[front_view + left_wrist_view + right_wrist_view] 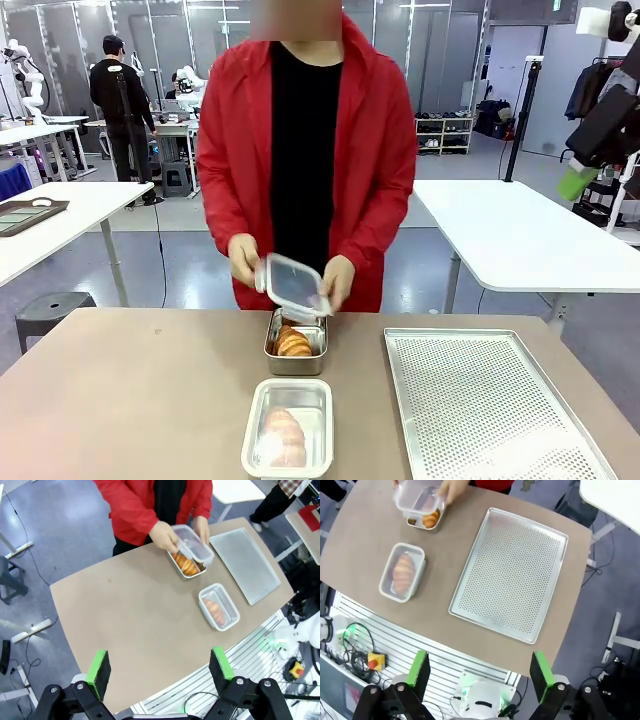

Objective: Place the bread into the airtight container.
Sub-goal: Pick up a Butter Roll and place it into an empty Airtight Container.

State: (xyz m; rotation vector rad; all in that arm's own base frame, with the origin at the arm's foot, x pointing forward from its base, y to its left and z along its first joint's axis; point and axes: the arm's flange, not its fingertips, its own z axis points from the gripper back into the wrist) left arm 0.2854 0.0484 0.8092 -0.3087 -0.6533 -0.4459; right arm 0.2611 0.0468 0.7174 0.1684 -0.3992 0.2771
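Green pads, left gripper point(160, 672): jaws stand wide, nothing between them; held high above the surface point(125, 620), well apart from every item.
Green pads, right gripper point(480, 672): jaws equally wide and empty; high over the near edge of the surface, looking down on the perforated tray point(512, 575).
Near container point(288, 427): clear lid seated, one croissant inside; sits at the robot's side of the surface, just in front of the open one.
Open container point(296, 344): metal, rectangular, lid off; holds the bread point(294, 343), a golden croissant lying flat on the bottom.
Lid point(294, 284): clear plastic, held tilted above the open container by the person's hands point(243, 259), one at each end.
Tray: bare, on the robot's right, apart from both containers.
Bread long axis: in the front view it appears to run roughly along the container's long side, near-to-far across the surface; tips are too small to tell which way they curl.
Step in hand (judgement): bread already sits in the container; sealing is underway, done by the person, not the arms.
Next move (judgement): lid must be levelled, squared to the rim, and pressed down evenly on all four edges; the croissant must lie below the rim so the seal closes.
Risk (judgement): a skewed lid would catch one corner and leave the seal open.
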